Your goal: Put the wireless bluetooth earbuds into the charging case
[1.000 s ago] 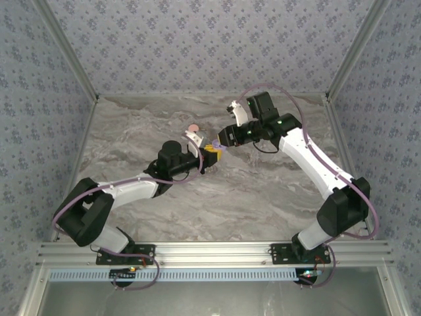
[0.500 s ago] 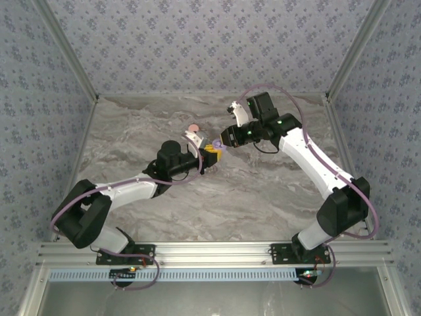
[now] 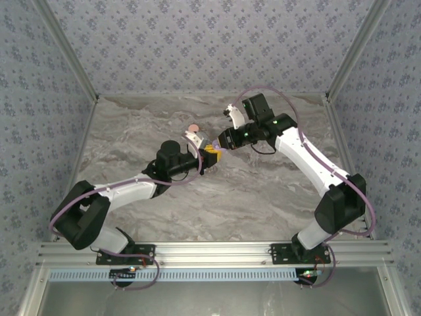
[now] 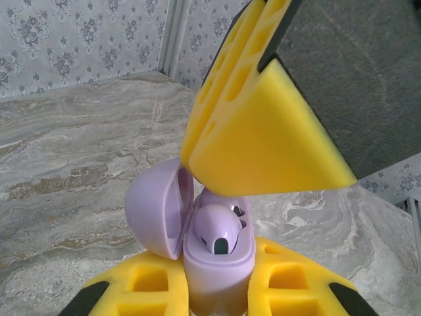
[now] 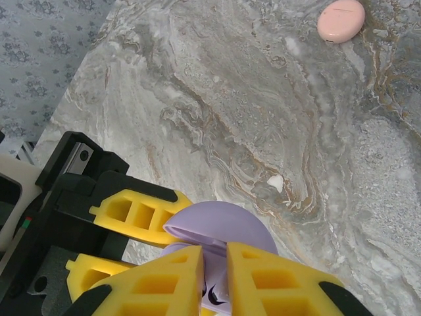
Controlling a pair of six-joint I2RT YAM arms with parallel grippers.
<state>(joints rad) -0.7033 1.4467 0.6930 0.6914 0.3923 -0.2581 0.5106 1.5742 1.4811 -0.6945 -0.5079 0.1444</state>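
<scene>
One lilac plastic earbud [image 4: 220, 230] sits in the open lilac clamshell charging case [image 4: 214, 270], which is clamped by the left gripper [image 4: 217, 299]. The right gripper [image 5: 214, 270] has closed in above it, jaws narrow, grip undeterminable. Seating judged nearly complete.

Over the middle of the worktop [image 3: 263, 191], the charging case [image 4: 217, 263] sits between the fingers of the left pincer [image 3: 209, 155], its lid [image 4: 158, 210] hinged back to the left in the left wrist view. One earbud [image 4: 220, 227] lies in the case. The right pincer [image 3: 220, 143] hangs just above it. Behind them, slightly left, the disc [image 3: 193, 128] lies on the worktop
</scene>
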